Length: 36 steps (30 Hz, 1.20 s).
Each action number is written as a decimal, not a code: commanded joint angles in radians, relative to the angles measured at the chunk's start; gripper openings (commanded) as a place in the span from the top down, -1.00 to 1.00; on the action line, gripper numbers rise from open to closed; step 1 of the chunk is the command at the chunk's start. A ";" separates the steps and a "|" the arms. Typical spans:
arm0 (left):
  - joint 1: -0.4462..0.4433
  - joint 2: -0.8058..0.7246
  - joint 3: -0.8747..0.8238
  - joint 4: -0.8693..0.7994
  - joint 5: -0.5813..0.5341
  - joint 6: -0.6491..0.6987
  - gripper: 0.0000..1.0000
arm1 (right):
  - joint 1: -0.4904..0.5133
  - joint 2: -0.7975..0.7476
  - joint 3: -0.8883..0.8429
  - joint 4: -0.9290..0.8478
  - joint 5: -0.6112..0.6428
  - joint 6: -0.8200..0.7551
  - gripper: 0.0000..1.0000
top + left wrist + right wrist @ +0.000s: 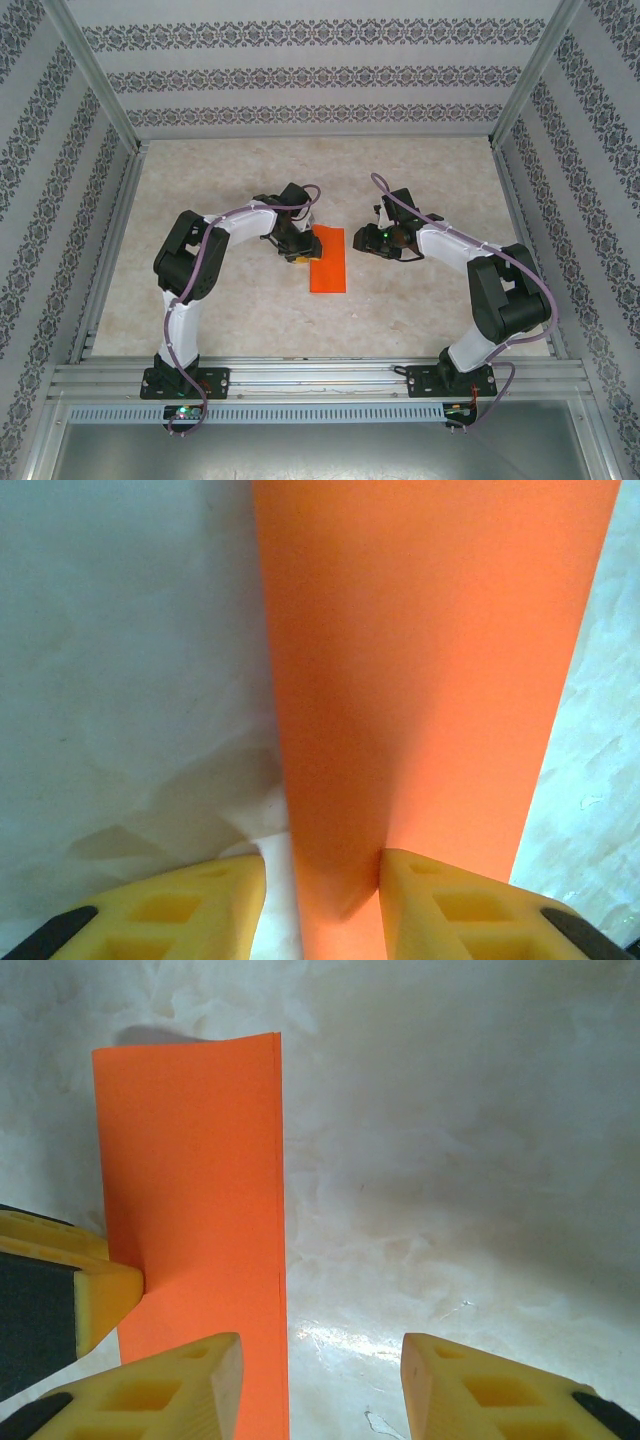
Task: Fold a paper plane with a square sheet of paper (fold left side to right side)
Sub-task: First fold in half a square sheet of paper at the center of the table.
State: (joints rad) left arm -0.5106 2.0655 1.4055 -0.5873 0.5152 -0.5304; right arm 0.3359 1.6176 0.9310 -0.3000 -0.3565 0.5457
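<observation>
Square sheet of paper (328, 262) folded in half, flat — left pincer (322, 870) released astride edge; right pincer (320, 1348) released.

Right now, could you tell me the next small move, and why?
Probably slide the left claw along the crease of the folded orange sheet to sharpen it; it already lies halved, free edges stacked opposite, claw at that crease.

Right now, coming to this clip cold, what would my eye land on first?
The bright orange-red sheet of paper stands out first, lying flat as a narrow rectangle at the middle of the pale table. The left hand sits at the sheet's left edge, its yellow fingers apart with one over the paper. The right hand hangs just off the sheet's right side, also open.
</observation>
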 commanded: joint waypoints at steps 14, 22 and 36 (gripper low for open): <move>-0.069 0.124 -0.022 -0.015 -0.019 0.014 0.22 | 0.000 0.002 0.004 -0.011 -0.022 -0.012 0.08; -0.070 0.129 -0.017 -0.021 -0.019 0.016 0.21 | 0.004 0.010 0.010 -0.013 -0.025 -0.012 0.08; -0.075 0.138 -0.002 -0.039 -0.023 0.025 0.18 | 0.012 0.024 0.015 -0.011 -0.029 -0.011 0.08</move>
State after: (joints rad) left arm -0.5121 2.0850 1.4395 -0.6258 0.5148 -0.5293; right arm 0.3382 1.6299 0.9314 -0.3000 -0.3687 0.5457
